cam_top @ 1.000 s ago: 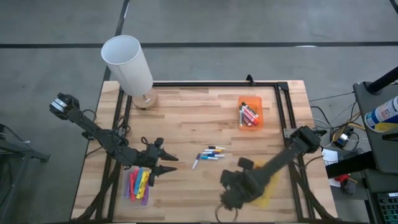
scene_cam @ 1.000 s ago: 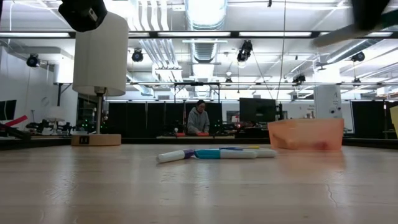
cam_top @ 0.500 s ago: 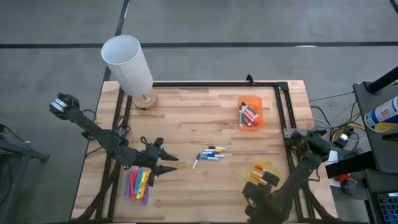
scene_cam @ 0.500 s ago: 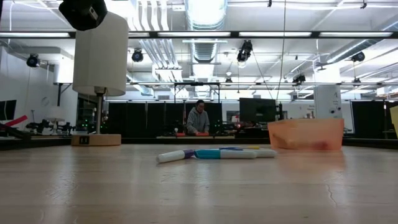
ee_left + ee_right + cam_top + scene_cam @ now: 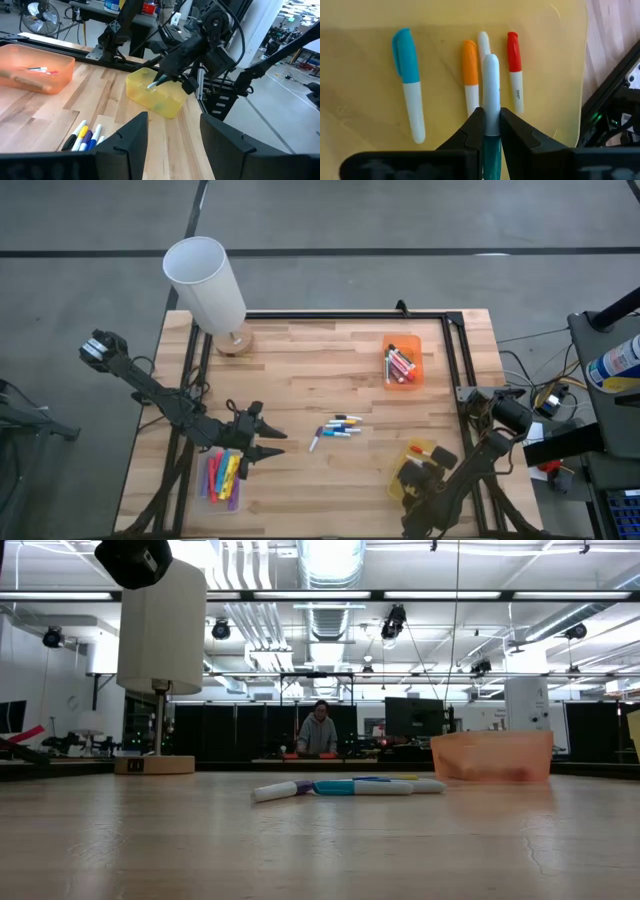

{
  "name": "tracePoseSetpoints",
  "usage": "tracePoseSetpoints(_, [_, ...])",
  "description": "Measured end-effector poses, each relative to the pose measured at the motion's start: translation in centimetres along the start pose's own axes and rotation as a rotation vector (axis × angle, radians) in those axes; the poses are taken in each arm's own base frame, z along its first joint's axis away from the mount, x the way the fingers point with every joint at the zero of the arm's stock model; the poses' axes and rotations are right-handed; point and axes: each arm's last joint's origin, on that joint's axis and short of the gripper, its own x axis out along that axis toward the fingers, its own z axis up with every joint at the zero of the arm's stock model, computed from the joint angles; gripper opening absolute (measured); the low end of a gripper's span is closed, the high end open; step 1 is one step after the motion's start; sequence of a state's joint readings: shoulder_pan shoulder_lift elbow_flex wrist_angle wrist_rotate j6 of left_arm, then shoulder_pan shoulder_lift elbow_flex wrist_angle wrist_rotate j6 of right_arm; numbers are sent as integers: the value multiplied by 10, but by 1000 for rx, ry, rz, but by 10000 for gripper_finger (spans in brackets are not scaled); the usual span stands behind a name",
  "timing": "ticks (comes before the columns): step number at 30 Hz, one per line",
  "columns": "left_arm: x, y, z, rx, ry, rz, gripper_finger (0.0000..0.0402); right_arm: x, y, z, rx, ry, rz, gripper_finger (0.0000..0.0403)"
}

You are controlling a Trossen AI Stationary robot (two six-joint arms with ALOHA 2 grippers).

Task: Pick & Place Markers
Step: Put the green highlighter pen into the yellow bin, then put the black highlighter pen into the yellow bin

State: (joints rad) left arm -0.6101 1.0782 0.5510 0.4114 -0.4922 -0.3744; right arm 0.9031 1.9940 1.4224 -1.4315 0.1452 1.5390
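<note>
High view: taking the loose cluster of short thin plastic marker pens (image 5: pixel 337 429) at the middle of the wooden table (image 5: pixel 300 360) as the landmark, the left gripper (image 5: pixel 270 442) waits just left of it, jaws part open and empty, over the clear bin of yellow, pink and purple markers (image 5: pixel 223 476) on the near left. That bin's colours, and the red and pink pens in the translucent orange bin (image 5: pixel 402 363) right of and beyond the cluster, suggest a sort by colour.

Right of the cluster and nearer, the right gripper (image 5: pixel 428 478) hangs over the translucent yellow bin (image 5: pixel 420 452), probably to drop its load there. Its wrist view shows the jaws pinched on the barrel of a teal-capped white marker (image 5: pixel 490 95), barrel end projecting past the fingertips (image 5: pixel 476 122), just over a blue-capped pen (image 5: pixel 409 82), an orange-capped pen (image 5: pixel 469 75) and a red-capped pen (image 5: pixel 514 70) lying in the bin.
</note>
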Motion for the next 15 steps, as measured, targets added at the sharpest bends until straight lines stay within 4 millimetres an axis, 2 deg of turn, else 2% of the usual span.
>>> tracePoseSetpoints(8, [0,0,0,0,0,0,174,3,-3,0,14,-6,-19,81])
tracePoseSetpoints(15, [0,0,0,0,0,0,174,-10,-12,4,-13,-38,-96,127])
